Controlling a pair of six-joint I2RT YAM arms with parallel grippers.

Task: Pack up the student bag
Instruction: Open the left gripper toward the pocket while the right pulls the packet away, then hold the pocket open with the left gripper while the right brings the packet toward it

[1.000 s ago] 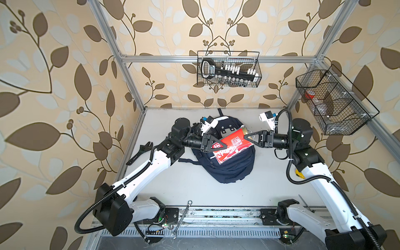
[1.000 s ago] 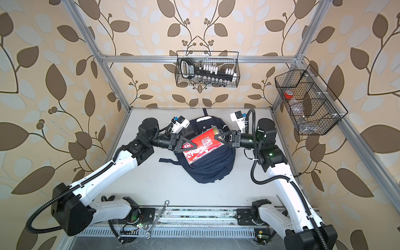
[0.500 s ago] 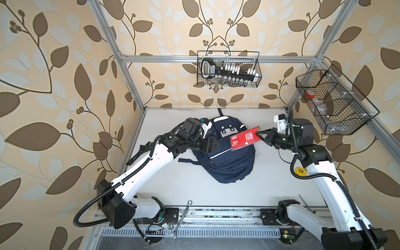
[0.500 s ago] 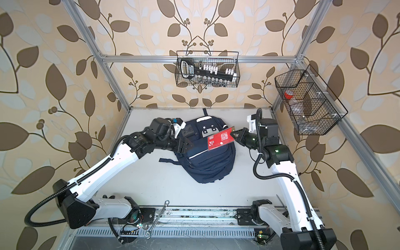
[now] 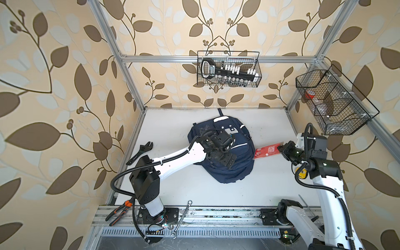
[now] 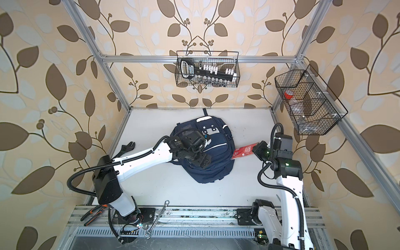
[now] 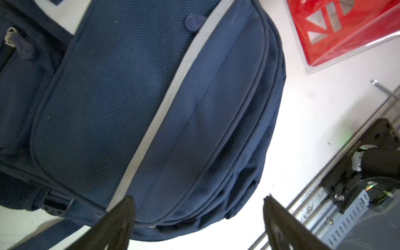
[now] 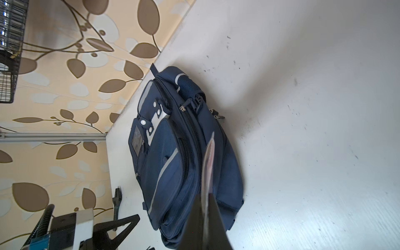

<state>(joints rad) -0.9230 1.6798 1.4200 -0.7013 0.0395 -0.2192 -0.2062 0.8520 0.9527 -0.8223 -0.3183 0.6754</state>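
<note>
The student bag (image 5: 240, 168) (image 6: 218, 171), navy with pale stripes, lies flat mid-table and fills the left wrist view (image 7: 151, 97). My left gripper (image 5: 226, 160) (image 6: 201, 161) (image 7: 198, 198) hovers over the bag's lower front, open wide with nothing between its fingers. My right gripper (image 5: 280, 149) (image 6: 255, 149) (image 8: 205, 201) is shut on a flat red packet in a clear sleeve (image 5: 267, 149) (image 6: 243, 150) (image 7: 346, 28). It holds the packet just right of the bag; the right wrist view shows it edge-on (image 8: 209, 160).
An adjustable wrench (image 5: 140, 151) lies by the left wall. Orange-handled pliers (image 5: 119, 211) and a combination wrench (image 5: 181, 218) lie on the front rail. A wire basket with a socket set (image 5: 228, 71) hangs on the back wall, another basket (image 5: 331, 104) on the right wall.
My left gripper has let go of the red packet, opened wide and swung over the bag's front. The right gripper has carried the packet off the bag to its right side.
</note>
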